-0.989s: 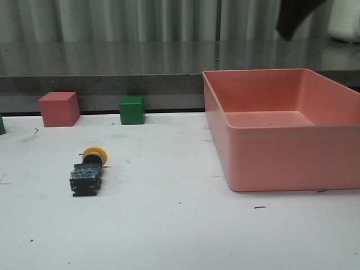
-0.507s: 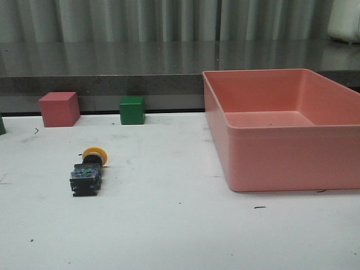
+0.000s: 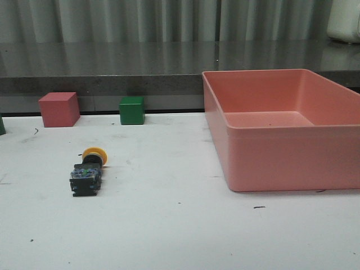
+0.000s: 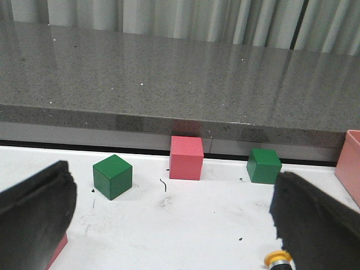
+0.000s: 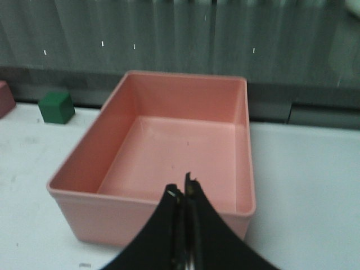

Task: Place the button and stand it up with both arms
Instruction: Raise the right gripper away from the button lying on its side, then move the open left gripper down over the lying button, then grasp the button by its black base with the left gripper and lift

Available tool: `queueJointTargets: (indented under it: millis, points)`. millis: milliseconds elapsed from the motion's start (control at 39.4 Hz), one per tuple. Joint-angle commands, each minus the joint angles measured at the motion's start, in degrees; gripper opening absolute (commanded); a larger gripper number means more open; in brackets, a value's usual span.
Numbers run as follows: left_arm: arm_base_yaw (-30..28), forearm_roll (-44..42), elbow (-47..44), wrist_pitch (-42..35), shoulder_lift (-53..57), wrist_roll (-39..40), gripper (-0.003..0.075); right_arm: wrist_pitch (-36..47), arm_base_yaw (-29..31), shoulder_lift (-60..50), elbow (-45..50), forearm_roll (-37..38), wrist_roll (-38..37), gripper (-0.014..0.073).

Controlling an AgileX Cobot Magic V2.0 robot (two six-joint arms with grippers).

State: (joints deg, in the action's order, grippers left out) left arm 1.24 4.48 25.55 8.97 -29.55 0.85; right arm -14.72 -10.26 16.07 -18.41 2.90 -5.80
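The button (image 3: 87,170) lies on its side on the white table at the left, yellow cap pointing away from me, black base toward me. Neither arm shows in the front view. In the left wrist view my left gripper (image 4: 169,219) is open and empty, its black fingers (image 4: 34,214) wide apart, and the button's yellow cap (image 4: 277,259) peeks out at one finger's edge. In the right wrist view my right gripper (image 5: 183,191) is shut and empty, held short of the pink bin (image 5: 225,135).
The large pink bin (image 3: 270,157) stands at the right of the table. A red cube (image 3: 58,108) and a green cube (image 3: 131,109) sit at the back edge. The left wrist view shows another green cube (image 4: 112,176). A grey counter runs behind.
A dark arm part at the top right of the front view earlier has moved out of sight. The button and cubes have not moved.
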Motion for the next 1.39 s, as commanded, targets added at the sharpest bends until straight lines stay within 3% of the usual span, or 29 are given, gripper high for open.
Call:
queueJointTargets:
  millis: [0, 406, 634, 862, 1014, 1243, 1370]
  points:
    - [-0.10, 0.22, 2.15, -4.42, -0.49, 0.46, 0.0672, 9.46, 0.37, -3.29, 0.31, 0.99, 0.65, -0.0060]
    - [0.40, 1.47, 3.46, -7.23, -3.77, 0.46, 0.0672, 9.20, 0.37, -5.35, 0.68, 0.99, 0.65, -0.0060]
    - [10.09, 1.47, 10.97, -1.81, -18.36, 0.46, 0.0672, 9.20, 0.37, -5.35, 0.68, 0.99, 0.65, -0.0060]
    - [20.23, 3.52, 24.17, 13.20, -38.53, 0.46, 0.0672, 9.20, 0.37, -5.35, 0.68, 0.99, 0.65, -0.0060]
    - [20.95, 9.72, 35.16, 26.62, -51.57, 0.46, 0.0672, 9.20, 0.37, -5.35, 0.68, 0.99, 0.65, -0.0060]
    - [20.95, 9.04, 53.03, 48.23, -70.79, 3.31, 0.0672, 9.20, 0.37, -5.35, 0.68, 0.99, 0.65, -0.0060]
    - [20.95, 6.72, 62.14, 56.14, -79.44, 5.61, 0.0672, 9.20, 0.37, -5.35, 0.68, 0.99, 0.65, -0.0060]
